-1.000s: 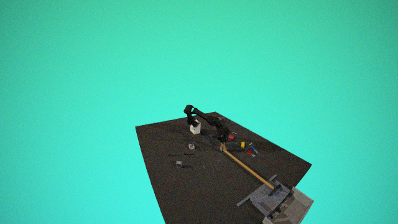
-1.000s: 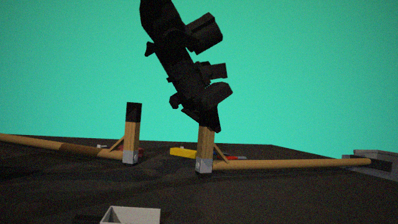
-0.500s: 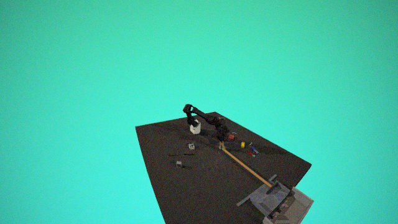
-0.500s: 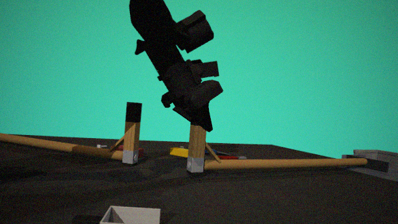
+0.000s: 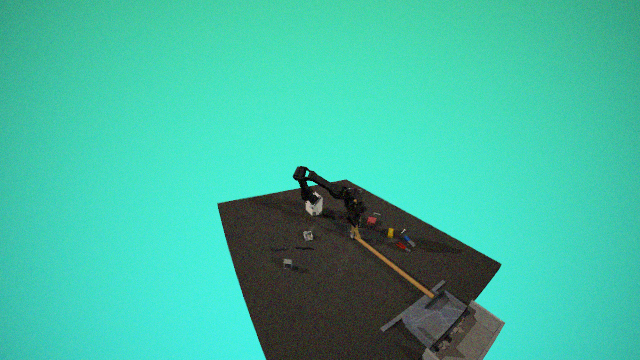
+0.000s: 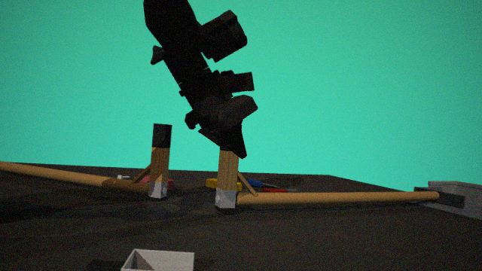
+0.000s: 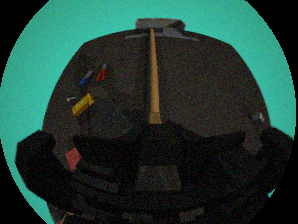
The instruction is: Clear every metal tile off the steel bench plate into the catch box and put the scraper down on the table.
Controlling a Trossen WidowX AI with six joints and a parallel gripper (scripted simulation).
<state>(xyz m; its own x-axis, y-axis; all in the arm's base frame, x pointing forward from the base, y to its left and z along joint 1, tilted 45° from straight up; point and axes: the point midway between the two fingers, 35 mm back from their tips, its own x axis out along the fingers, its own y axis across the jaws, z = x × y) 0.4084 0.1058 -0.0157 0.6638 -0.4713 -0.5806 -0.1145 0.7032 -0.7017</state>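
Observation:
My gripper point(image 5: 354, 226) point(image 6: 230, 150) is shut on the upright wooden grip of the long scraper point(image 5: 395, 265) point(image 6: 339, 197) point(image 7: 154, 75). The grip's foot is close to the table. The pole runs low to the far end, where the dark blade is over the steel bench plate point(image 5: 417, 320). The pale catch box point(image 5: 484, 330) point(image 6: 461, 188) point(image 7: 150, 23) adjoins the plate's far edge. Several small tiles point(image 5: 458, 328) show in shadow just beyond that edge, inside the box. I make out no tile on the plate's visible part; the blade hides some.
A second long-handled tool point(image 6: 160, 165) lies left of the scraper's grip in the exterior view. A yellow block point(image 5: 390, 232) point(image 7: 83, 104), a red block point(image 5: 371, 220) point(image 7: 73, 158), a blue-handled tool point(image 5: 408, 240) and red pliers point(image 5: 402, 246) lie beside the pole. A small open box point(image 5: 308, 235) is opposite.

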